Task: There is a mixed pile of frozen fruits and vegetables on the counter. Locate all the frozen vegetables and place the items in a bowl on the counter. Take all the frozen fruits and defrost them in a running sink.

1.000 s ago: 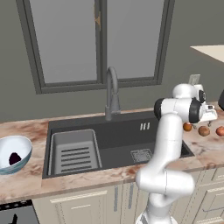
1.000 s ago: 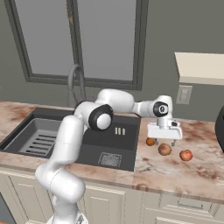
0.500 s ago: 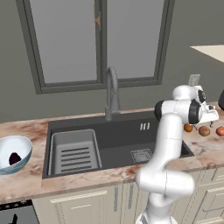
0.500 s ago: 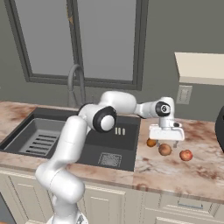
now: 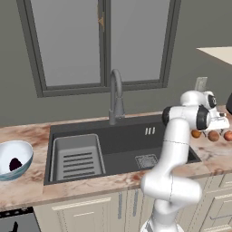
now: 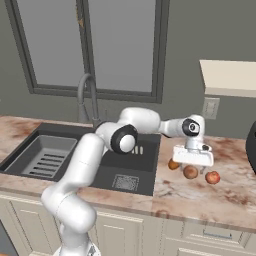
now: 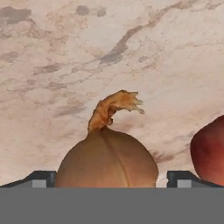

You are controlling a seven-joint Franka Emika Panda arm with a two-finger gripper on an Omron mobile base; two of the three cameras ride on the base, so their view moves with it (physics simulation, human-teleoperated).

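three pieces lie on the table (image 6: 220,200) right of the sink (image 6: 130,172); the open tool (image 7: 112,178) straddles the brown one (image 7: 106,159), beside the reddish ball (image 7: 211,151)

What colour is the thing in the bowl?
Dark purple lump in the pale bowl; left base view shows it best.

**No readable text**

No words, labels, brands, numbers or signs can be read in any view. The counter (image 6: 210,195), the sink (image 5: 113,149), the bowl (image 5: 13,158) at far left and the wall plate (image 6: 210,107) on the right bear no lettering.
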